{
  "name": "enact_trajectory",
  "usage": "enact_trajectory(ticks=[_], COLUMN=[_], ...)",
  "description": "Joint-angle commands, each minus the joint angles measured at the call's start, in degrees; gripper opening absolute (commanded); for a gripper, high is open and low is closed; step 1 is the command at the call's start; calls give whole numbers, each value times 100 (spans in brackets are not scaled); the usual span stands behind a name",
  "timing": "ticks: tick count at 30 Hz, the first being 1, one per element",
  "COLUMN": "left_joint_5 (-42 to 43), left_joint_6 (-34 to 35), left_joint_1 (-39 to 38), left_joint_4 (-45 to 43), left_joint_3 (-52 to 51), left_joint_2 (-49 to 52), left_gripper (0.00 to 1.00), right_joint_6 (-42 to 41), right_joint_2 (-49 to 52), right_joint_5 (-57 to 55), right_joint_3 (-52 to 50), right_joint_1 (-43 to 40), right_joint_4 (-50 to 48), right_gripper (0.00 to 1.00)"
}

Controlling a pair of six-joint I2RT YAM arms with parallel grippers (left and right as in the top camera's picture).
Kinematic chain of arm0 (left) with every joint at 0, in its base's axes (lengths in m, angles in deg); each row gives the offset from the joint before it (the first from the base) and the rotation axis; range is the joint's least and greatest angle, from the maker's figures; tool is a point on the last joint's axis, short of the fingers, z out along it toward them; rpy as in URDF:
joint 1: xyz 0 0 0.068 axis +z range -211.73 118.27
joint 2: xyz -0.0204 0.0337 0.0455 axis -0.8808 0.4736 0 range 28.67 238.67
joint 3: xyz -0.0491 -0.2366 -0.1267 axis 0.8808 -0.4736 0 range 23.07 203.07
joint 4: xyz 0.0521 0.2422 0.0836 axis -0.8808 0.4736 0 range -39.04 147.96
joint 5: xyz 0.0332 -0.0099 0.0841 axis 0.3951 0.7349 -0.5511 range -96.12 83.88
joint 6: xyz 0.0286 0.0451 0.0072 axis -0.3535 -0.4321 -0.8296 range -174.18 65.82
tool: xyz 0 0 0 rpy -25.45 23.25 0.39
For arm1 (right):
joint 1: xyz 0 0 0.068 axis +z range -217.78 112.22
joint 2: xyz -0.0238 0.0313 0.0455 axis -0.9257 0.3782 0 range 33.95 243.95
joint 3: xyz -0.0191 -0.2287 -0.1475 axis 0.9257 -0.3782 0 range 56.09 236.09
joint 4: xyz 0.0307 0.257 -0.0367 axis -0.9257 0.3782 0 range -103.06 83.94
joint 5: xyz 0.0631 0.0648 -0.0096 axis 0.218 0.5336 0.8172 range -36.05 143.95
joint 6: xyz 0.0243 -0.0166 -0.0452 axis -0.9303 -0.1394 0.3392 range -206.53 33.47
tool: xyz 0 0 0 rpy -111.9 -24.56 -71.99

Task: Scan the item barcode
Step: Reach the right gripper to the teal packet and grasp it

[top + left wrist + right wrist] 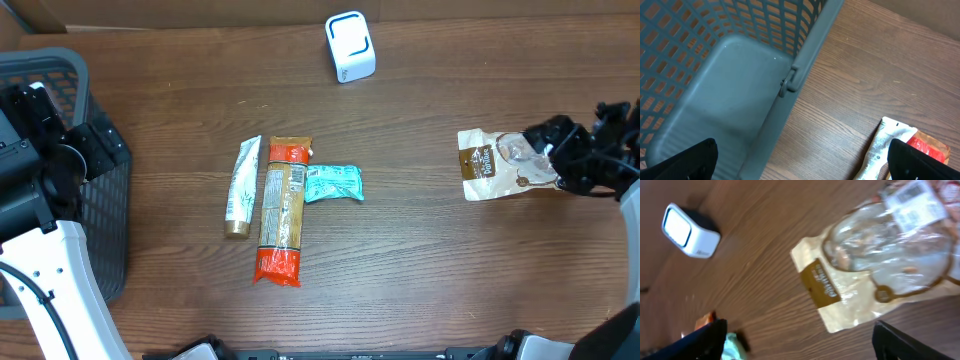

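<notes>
snack pouch lies flat, partly beneath the spread right hand.

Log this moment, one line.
left gripper: open, at basket | right gripper: open, over pouch | pouch: lying on table

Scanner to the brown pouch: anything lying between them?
Nothing. Between the white scanner and the brown pouch there is only bare wood table. The overhead view shows it, and the right wrist view agrees.

I see an orange packet lying mid-worktop. A white tube lies just left of it, and a teal sachet rests against its right. A scanner sits beyond it, a pouch far right, a basket far left.
</notes>
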Motion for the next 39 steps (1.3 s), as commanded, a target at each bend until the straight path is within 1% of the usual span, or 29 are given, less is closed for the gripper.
enact_trajectory(ticks=[1, 5, 9, 12, 16, 18, 24, 33, 35, 39], left_joint_5=[48, 50, 48, 48, 48, 48, 48, 48, 50, 50], left_joint_6=[-153, -153, -153, -153, -153, -153, -153, -153, -153, -153], left_joint_1=[15, 17, 17, 15, 15, 15, 17, 17, 17, 15], left_joint_4=[-2, -2, -2, -2, -2, -2, -2, -2, -2, -2], left_joint_3=[-2, -2, -2, -2, -2, -2, -2, -2, -2, -2], left_joint_2=[22, 22, 22, 22, 22, 22, 22, 22, 22, 22], left_gripper=[100, 100, 100, 100, 99, 100, 100, 100, 99, 99], right_joint_6=[101, 98, 109, 326, 363, 363, 361, 352, 240, -260], right_joint_2=[9, 210, 575, 964, 1550, 1845, 2415, 3156, 3370, 3668], right_joint_5=[363, 767, 778, 782, 787, 807, 922, 1329, 1357, 1379], right_joint_3=[96, 92, 90, 90, 90, 90, 90, 90, 90, 90], right_joint_1=[466, 1235, 2159, 2846, 3578, 3877, 4293, 4413, 4413, 4413], right_joint_4=[-83, -527, -1021, -1266, -1558, -1740, -2267, -2758, -2927, -3150], right_gripper=[100, 100, 100, 100, 92, 89, 84, 80, 75, 73])
